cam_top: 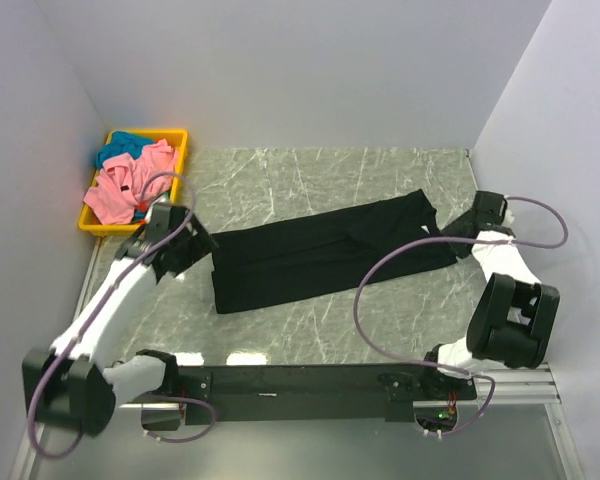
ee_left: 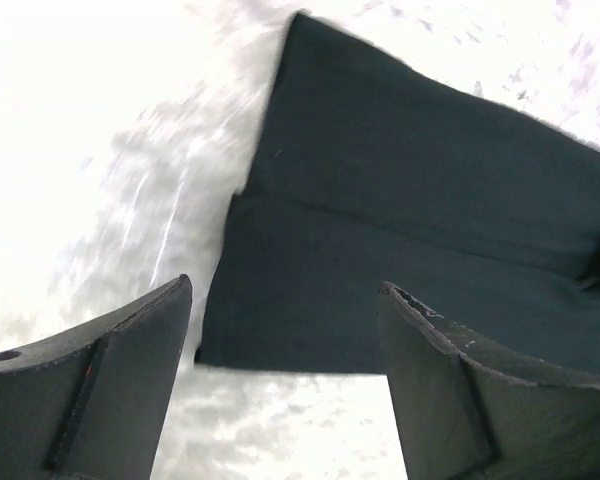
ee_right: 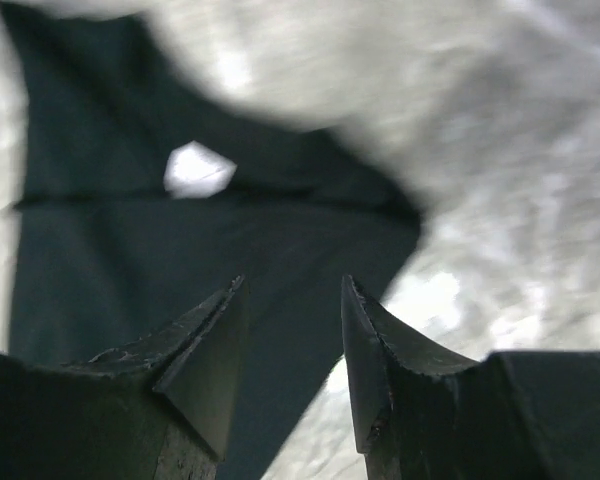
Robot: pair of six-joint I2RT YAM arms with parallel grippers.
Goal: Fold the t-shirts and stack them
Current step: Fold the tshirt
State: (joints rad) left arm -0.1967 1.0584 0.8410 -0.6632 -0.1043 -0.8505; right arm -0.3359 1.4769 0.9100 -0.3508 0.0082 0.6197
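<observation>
The black t-shirt lies flat on the marbled counter, folded into a long band that stretches from one end effector to the other. The left end effector hangs just over the band's left end. In its wrist view the left end effector is spread wide with nothing held, and the shirt's squared corner lies directly below and ahead of the gap, apart from both fingers.

The right end effector sits at the band's opposite end. Its wrist view is blurred, but the right end effector shows a narrower gap, parted and gripping nothing, with dark cloth below and ahead of it. A pale patch shows in that cloth; what it is cannot be told.

Beyond the left end effector and to its left stands a yellow bin holding the pink t-shirt and the teal t-shirt.
</observation>
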